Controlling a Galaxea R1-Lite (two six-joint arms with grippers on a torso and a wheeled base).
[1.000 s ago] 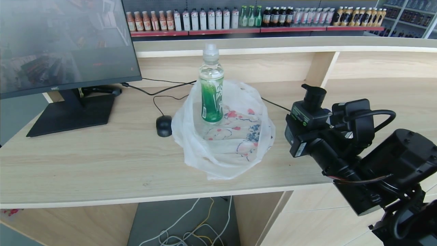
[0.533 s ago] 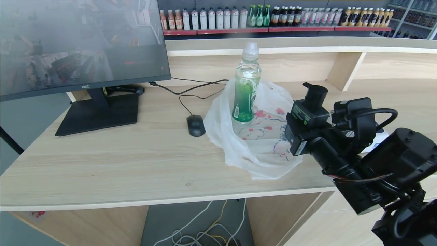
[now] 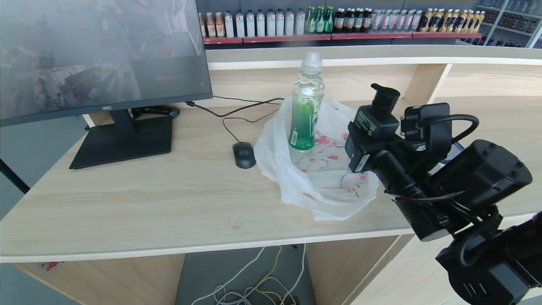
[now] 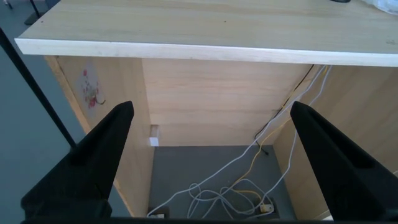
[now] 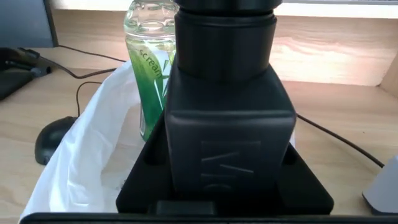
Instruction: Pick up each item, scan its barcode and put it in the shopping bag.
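Bottle (image 3: pixel 306 106) stands upright in bag (image 3: pixel 326 186) on counter (image 3: pixel 148 203). R gripper (image 3: pixel 370 135) is just beside it, clamped on what looks like a scanner (image 5: pixel 227 124). L gripper (image 4: pixel 211 124) hangs spread and empty, below counter edge. Risk: R arm swings wide, clips the tall bottle, tips it out.

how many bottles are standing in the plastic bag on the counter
1. The clear plastic bottle with a green label stands upright in the white plastic shopping bag on the light wooden counter. The black right arm covers part of the bag, so more may be hidden.
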